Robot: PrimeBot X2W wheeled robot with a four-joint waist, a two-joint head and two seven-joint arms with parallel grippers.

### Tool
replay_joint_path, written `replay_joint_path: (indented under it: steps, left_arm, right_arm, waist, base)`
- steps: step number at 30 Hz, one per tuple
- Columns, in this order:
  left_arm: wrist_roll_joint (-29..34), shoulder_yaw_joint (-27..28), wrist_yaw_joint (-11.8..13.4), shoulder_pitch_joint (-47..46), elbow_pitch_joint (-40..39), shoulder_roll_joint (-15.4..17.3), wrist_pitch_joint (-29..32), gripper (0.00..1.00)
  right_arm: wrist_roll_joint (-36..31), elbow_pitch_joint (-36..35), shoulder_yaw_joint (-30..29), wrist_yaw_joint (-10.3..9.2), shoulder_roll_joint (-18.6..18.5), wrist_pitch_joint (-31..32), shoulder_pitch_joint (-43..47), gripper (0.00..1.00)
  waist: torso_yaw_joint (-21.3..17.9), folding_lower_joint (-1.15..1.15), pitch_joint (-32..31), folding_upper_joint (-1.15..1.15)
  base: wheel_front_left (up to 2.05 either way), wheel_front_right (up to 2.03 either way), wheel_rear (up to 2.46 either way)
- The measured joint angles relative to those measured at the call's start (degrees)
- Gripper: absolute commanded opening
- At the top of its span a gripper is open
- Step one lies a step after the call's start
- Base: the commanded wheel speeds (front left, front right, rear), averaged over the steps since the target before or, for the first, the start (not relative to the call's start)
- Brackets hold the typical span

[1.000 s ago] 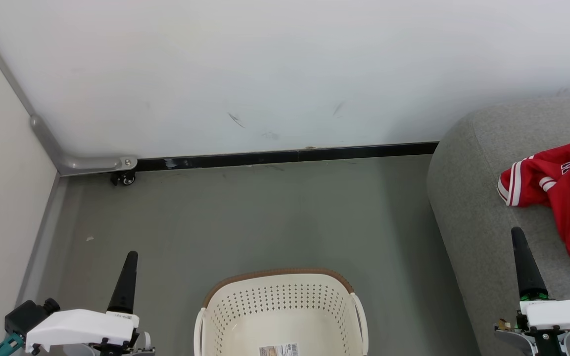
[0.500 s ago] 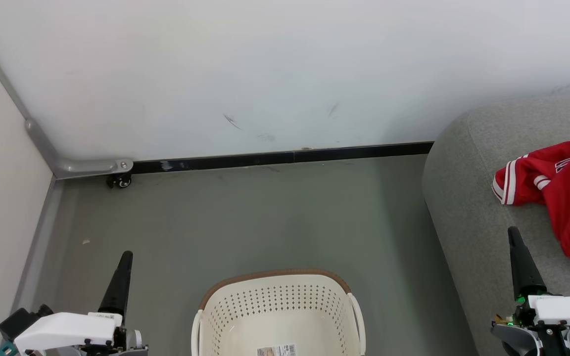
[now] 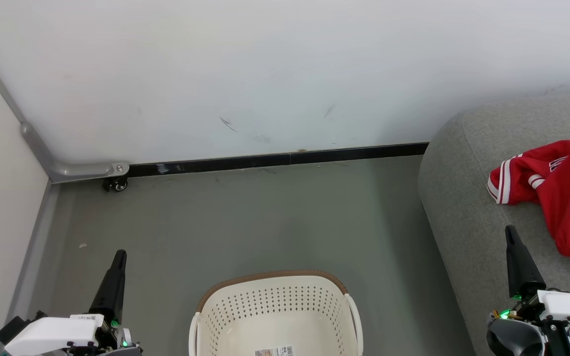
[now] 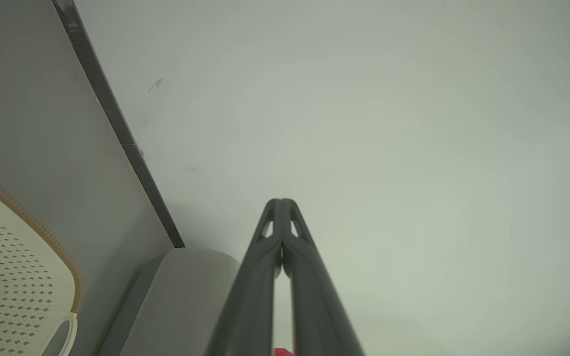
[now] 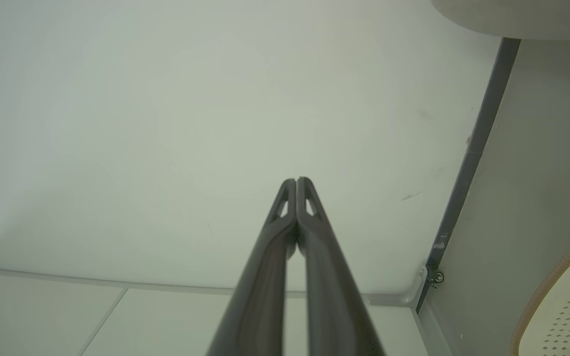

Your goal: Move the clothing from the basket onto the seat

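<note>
Both wrists had stayed about where they were in the head view since a second earlier, and the whole picture had slid slightly left, which was the camera turning and not the things moving. At 7 o'clock in that view the left pincer (image 3: 118,254) pointed up over the grey floor (image 3: 265,212), its two dark fingers pressed together with nothing between them; the left wrist view showed the same closed tips (image 4: 281,201) against the pale wall (image 4: 389,123). At 4 o'clock the right pincer (image 3: 510,230) stood likewise shut and unladen above the seat (image 3: 463,198), its tips (image 5: 296,180) meeting in the right wrist view. The clothing (image 3: 562,198), red with white striped trim, lay on the seat at 3 o'clock, near the right pincer but apart from it. The basket (image 3: 270,273) sat on the floor at 6 o'clock, between the two pincers, a barcode sticker (image 3: 275,351) on its inside bottom. A small caster (image 3: 115,184) sat at 9 o'clock by the black skirting (image 3: 275,159)
</note>
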Motion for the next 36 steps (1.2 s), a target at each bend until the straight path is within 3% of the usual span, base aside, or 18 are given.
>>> replay_joint_path:
  steps: [36]
  left_arm:
    - [-1.4,0.3,0.0,0.0,0.0,-0.1,0.5,0.0]
  right_arm:
    - [1.0,0.3,-0.2,0.0,0.3,0.4,-0.8,0.0]
  waist:
    - [0.0,-0.01,0.0,0.0]
  base:
    - [0.0,0.0,0.0]
